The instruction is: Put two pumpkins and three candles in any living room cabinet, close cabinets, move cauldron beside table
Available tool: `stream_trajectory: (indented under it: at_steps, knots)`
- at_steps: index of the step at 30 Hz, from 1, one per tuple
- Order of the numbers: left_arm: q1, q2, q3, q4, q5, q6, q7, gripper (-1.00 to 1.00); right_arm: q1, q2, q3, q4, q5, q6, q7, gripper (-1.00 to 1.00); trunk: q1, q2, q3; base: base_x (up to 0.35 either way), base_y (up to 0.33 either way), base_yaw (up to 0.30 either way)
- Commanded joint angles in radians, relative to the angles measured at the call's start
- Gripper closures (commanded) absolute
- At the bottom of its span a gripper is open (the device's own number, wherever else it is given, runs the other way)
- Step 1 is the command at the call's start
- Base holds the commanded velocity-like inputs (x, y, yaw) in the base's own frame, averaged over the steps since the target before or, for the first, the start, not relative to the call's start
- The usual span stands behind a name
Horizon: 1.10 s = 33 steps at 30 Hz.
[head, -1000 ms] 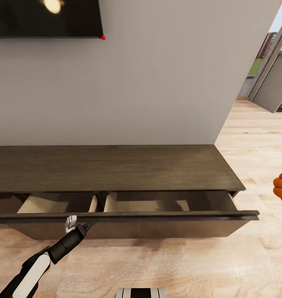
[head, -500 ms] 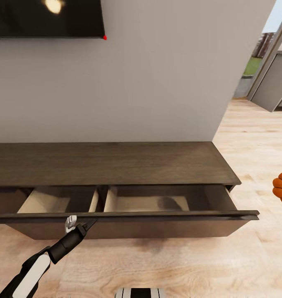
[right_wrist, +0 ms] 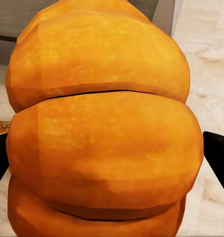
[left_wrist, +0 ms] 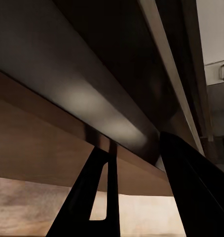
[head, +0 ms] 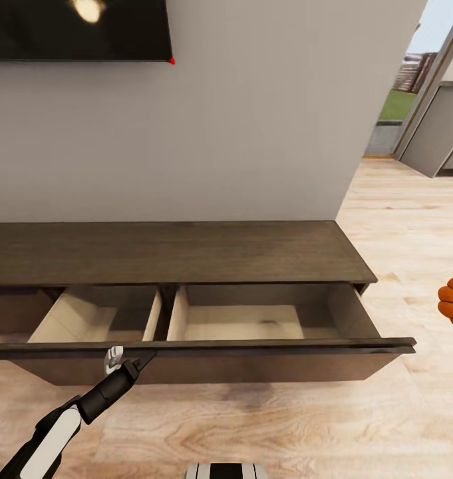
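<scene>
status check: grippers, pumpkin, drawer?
Left gripper at the cabinet drawer front's top edge, grip unclear. Right gripper shut on pumpkin. Drawer pulled open, both compartments look empty, nothing blocking.

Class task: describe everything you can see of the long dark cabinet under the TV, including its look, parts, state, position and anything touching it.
The cabinet is a long, low unit of dark brown wood grain standing on the pale wood floor against the grey wall, below the TV. Its top is flat and bare. The drawer front is flat, handle-less and pulled well out, exposing two pale beige compartments split by a divider, both looking empty. The left gripper sits at the front's upper edge; the left wrist view shows its fingers close under that edge.
</scene>
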<state>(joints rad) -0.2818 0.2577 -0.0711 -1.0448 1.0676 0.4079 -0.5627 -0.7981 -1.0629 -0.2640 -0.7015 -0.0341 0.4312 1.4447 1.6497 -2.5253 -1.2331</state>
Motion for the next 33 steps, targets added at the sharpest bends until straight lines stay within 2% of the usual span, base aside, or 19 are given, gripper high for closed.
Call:
stream_trajectory:
  at_steps: [1,9,33]
  knots:
    - [0.0,0.001,0.001,0.002,0.002,0.002,0.0,1.0,-0.001,0.0,0.0,0.001,-0.003,0.011,0.003,1.0,0.0,0.0,-0.001,-0.027,0.0,0.0]
    - [0.0,0.001,0.001,0.002,0.002,0.002,0.001,1.0,-0.001,0.0,0.0,0.0,-0.001,0.011,0.003,1.0,0.0,0.0,-0.001,-0.156,0.0,0.0]
    - [0.0,0.001,0.001,0.002,0.002,0.002,0.003,1.0,-0.001,0.001,0.0,-0.001,0.002,0.011,0.003,1.0,0.0,0.0,-0.001,-0.077,0.0,0.0]
